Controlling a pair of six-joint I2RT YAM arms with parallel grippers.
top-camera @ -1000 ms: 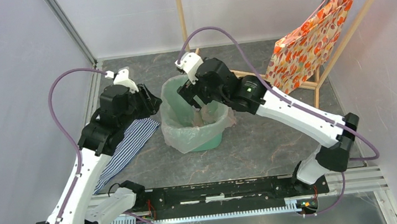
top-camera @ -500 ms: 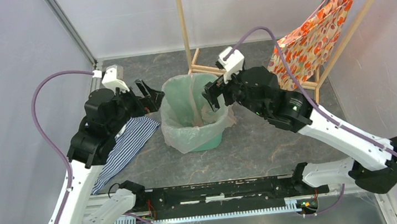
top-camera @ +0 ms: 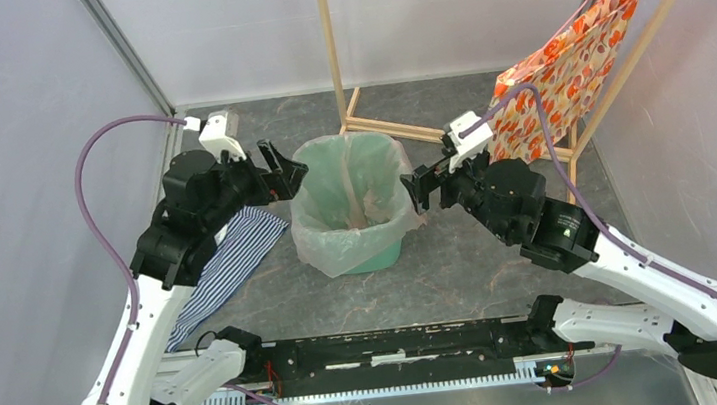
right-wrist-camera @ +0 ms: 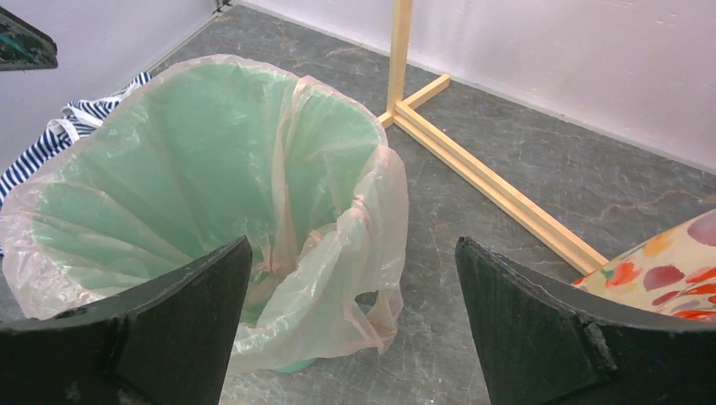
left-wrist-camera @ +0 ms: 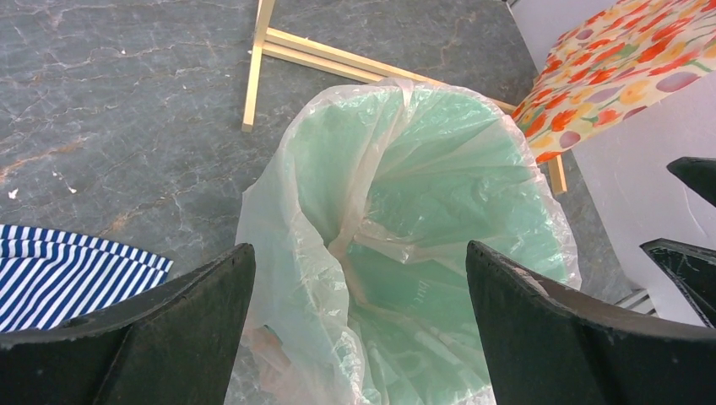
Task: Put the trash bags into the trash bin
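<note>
centre of surface (top-camera: 461, 262): green bin (top-camera: 385, 252), upright. inside it: pink bag (top-camera: 323, 236), opened out as a liner, mouth folded over the rim, loose skirt hanging down the outside on the near and left sides. one crumpled pleat down the inner wall, faint lettering low inside. just left of the rim: left jaws, released, spread wide, nothing between them; touching the plastic or not, cannot tell. just right of the rim: right jaws, likewise released and wide, empty, pointed at the bin, apart from the bag. in the left wrist view: bag mouth roughly between the black fingers (left-wrist-camera: 169, 329). left of the bin: striped cloth (top-camera: 230, 261), flat on the surface, near the bin but apart from it. behind the bin: wooden rack (top-camera: 328, 45), foot rails on the surface. far right, on the rack: floral bag (top-camera: 562, 75), hanging, well apart from the bin.
</note>
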